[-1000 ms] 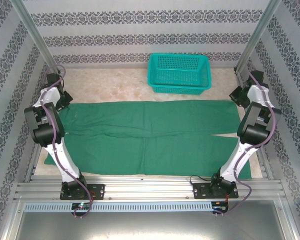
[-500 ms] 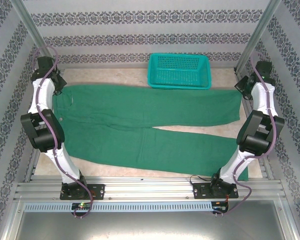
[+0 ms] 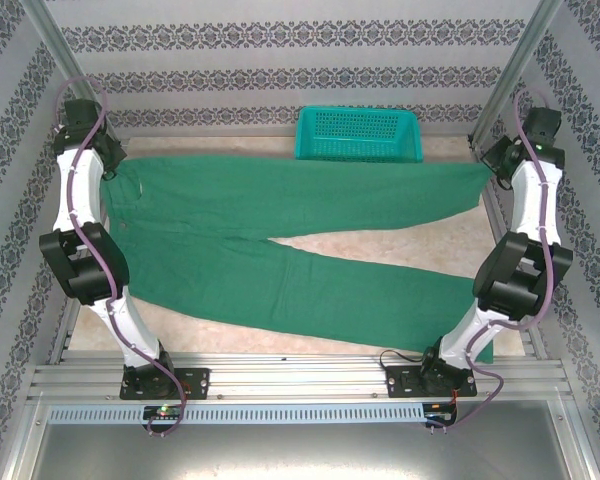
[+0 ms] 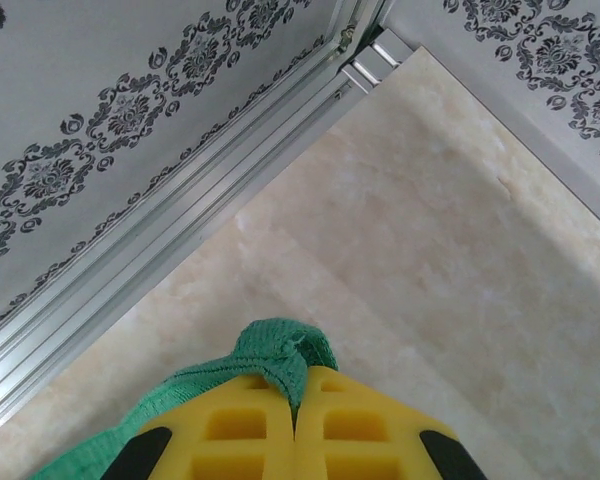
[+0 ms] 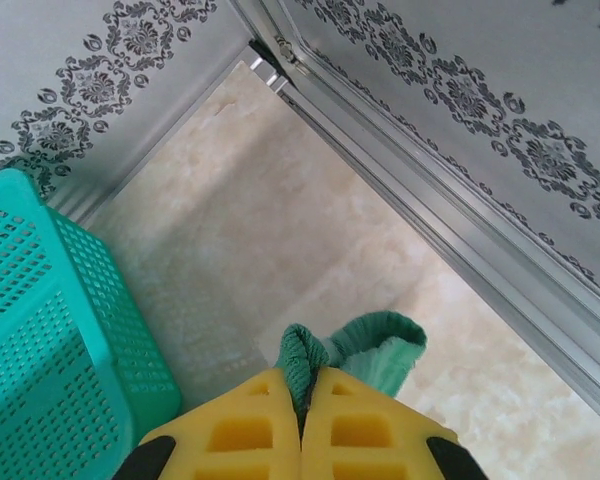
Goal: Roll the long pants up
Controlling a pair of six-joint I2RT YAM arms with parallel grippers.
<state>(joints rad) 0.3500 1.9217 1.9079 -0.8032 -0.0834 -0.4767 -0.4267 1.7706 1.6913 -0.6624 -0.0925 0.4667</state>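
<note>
The long pants (image 3: 280, 230) are dark green and stretch across the table, waist at the left, legs to the right. The far leg is lifted taut between both arms, and the near leg lies slanting toward the front right. My left gripper (image 3: 108, 168) is shut on the waist corner, a green fold (image 4: 280, 352) bunching out past its yellow fingers (image 4: 230, 430). My right gripper (image 3: 492, 168) is shut on the far leg's hem (image 5: 365, 345), which pokes out between its yellow fingers (image 5: 365, 430).
A teal mesh basket (image 3: 360, 135) stands at the back centre against the wall, just behind the raised leg, and its side (image 5: 50, 330) is close left of the right gripper. Metal frame rails (image 4: 180, 200) run along both side walls.
Both arms have carried the far edge of the pants up and toward the back wall. The far leg has pulled away from the near leg, opening a gap of bare table between them.
</note>
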